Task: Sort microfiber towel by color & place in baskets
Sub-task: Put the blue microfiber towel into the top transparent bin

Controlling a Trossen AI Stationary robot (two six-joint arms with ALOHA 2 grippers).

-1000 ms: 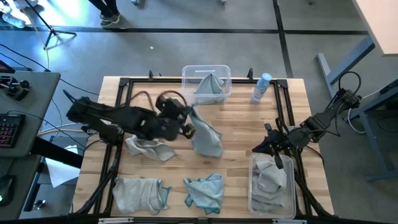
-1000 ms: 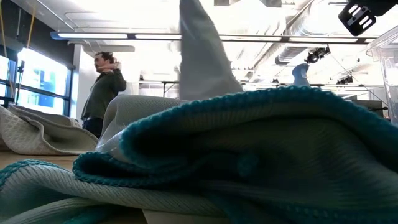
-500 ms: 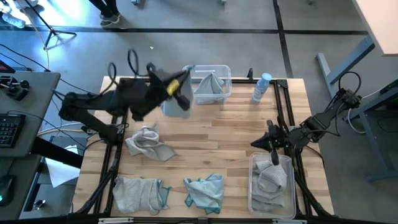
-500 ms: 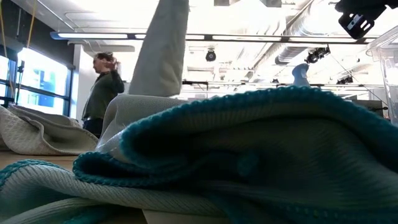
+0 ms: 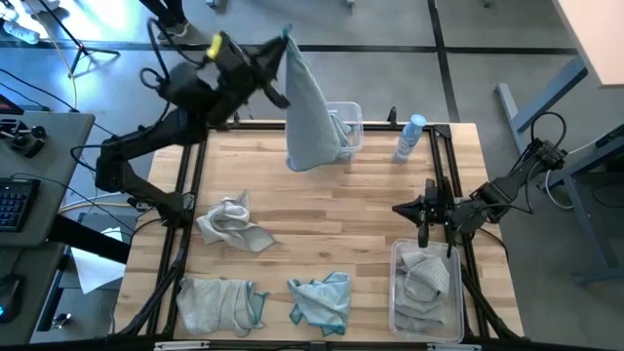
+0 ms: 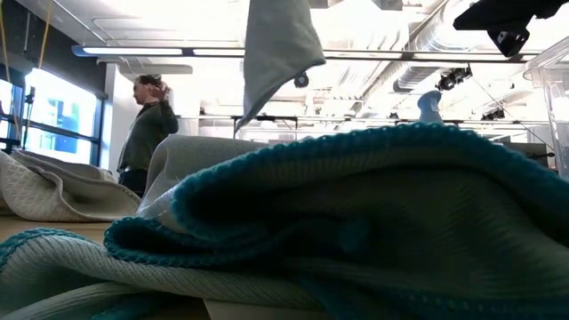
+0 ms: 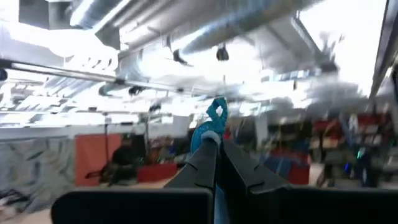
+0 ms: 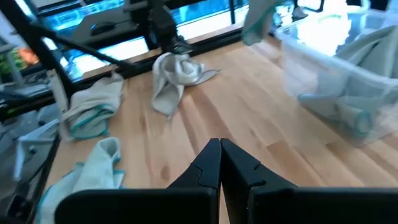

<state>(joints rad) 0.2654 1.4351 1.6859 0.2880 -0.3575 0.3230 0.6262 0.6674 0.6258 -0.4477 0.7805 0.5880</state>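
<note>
From above, the left gripper (image 5: pixel 283 44) dangles a teal towel (image 5: pixel 310 117) at upper centre, overlapping the far basket (image 5: pixel 348 117). Its wrist camera shows the fingers pinched on teal edging. The right gripper (image 8: pixel 219 163) is closed, empty.

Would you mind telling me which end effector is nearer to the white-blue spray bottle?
The right. The right end effector sits on the near side of the spray bottle, above the basket; the left end effector is raised past the table's far edge, holding a towel.
</note>
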